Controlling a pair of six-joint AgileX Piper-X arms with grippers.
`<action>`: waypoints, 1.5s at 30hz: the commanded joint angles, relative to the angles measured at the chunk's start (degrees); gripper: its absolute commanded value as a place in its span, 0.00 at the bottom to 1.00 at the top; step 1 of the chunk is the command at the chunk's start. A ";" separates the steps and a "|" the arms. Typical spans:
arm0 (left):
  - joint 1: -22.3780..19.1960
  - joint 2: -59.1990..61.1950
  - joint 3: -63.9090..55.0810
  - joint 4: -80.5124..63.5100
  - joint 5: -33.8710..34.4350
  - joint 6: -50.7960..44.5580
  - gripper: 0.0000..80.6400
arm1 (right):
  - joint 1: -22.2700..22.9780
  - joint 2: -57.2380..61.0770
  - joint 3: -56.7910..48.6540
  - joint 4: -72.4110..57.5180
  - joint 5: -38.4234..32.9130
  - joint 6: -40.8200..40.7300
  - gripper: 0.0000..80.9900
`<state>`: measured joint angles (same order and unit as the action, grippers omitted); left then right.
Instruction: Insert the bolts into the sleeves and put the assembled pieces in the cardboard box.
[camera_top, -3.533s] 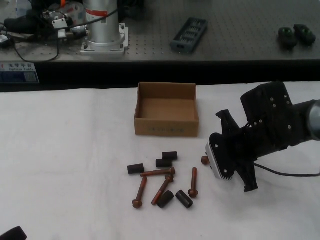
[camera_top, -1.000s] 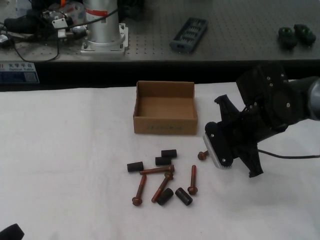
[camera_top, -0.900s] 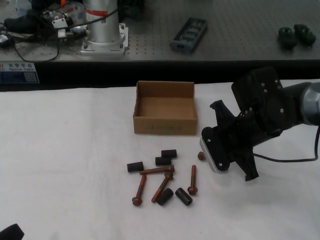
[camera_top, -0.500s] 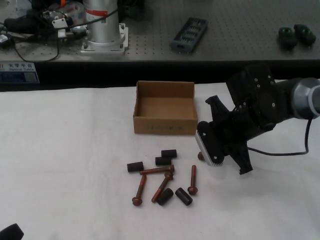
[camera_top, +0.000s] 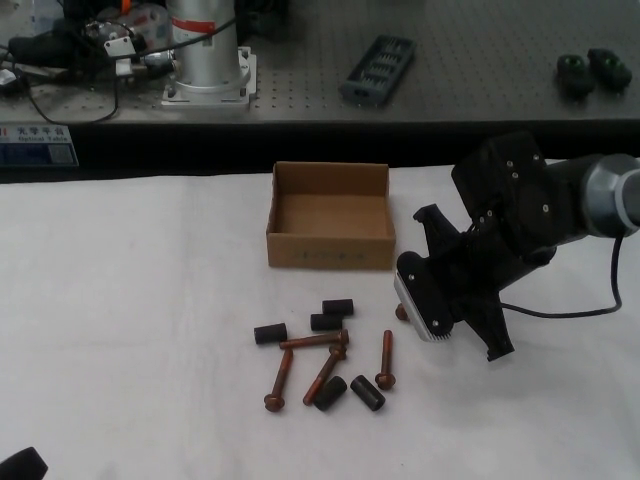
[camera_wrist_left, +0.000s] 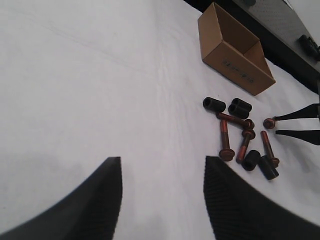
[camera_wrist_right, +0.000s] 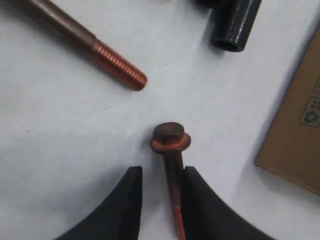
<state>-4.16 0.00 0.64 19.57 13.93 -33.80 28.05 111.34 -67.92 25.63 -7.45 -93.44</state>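
Bolt (camera_top: 401, 312) between my open right fingers (camera_top: 412, 311), by the high view: it lies on the white cloth (camera_top: 130, 300), just off the near right corner of the cardboard box (camera_top: 330, 255), and a little apart from the loose bolts (camera_top: 313, 342) and sleeves (camera_top: 270, 335) scattered in front of the box; its head points toward that pile and its shank runs back under my wrist, so the long axis lies roughly across the bench.

By the left wrist view, my left gripper (camera_wrist_left: 162, 160) stands wide open over bare cloth, holding nothing, well apart from the pile; farther off, the bolt's head (camera_wrist_left: 269, 122) pokes out ahead of my right fingertips (camera_wrist_left: 297, 114), in line with them.

By the right wrist view, my right jaws are still open around the bolt's shank (camera_wrist_right: 173, 170); the head points away from my wrist, with the long axis straight along the fingers; a second bolt (camera_wrist_right: 120, 70) shows its threaded tip close by, one sleeve (camera_wrist_right: 235, 25) lies beyond, and the box wall (camera_wrist_right: 295, 130) is near.

My worry: I may pinch only the tail of the shank, with the heavy head far out; it could droop or swivel in the pads, or slip free if the pinch is light; the threaded end looks buried between my jaws, so a sleeve may not go on without a regrip; swung low, the head could knock its neighbours askew.
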 joint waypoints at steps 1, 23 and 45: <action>0.13 0.00 -0.64 -0.28 -0.70 -0.58 0.47 | 0.11 -0.01 -0.53 0.46 -1.03 -0.24 0.26; 0.13 0.00 -0.64 -0.28 -0.70 -0.58 0.47 | 0.11 4.80 -4.31 -0.46 -0.59 -0.47 0.26; 0.13 0.00 -0.64 -0.28 -0.80 -0.58 0.47 | 0.11 4.93 -4.54 2.47 0.01 -0.47 0.26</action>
<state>-4.16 0.00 0.64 19.57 13.86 -33.80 28.05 115.25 -72.18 25.99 -7.56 -93.44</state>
